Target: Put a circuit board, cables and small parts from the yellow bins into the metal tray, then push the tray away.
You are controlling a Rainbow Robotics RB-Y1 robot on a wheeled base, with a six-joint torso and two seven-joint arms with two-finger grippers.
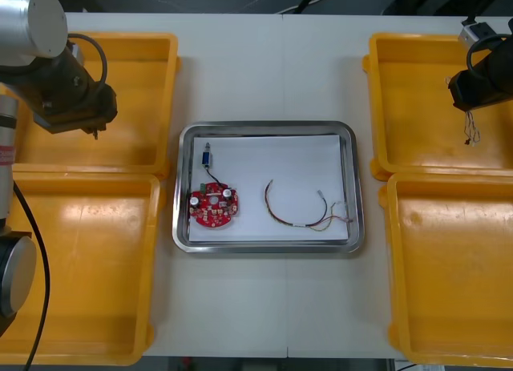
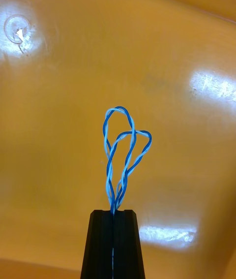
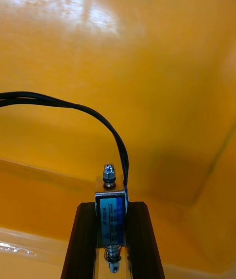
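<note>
Left gripper (image 3: 112,205) fingers (image 3: 81,239) clamp small blue-labelled metal part (image 3: 111,220); right gripper (image 2: 113,211) fingers (image 2: 101,244) pinch twisted blue-and-white cable (image 2: 116,198); both above yellow plastic bins (image 1: 144,82).

Blue label (image 3: 111,221) on small metal part (image 3: 108,175): smaller print unreadable.

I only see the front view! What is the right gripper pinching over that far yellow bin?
Observer: The right gripper is shut on a twisted blue and white cable, looping out beyond its fingertips.
Operator: Ooh! And the left one?
Observer: The left gripper, over the far left yellow bin, is shut on a small metal part with a blue label.
Operator: Any wire on it?
Observer: Yes, a black cable runs from it.
</note>
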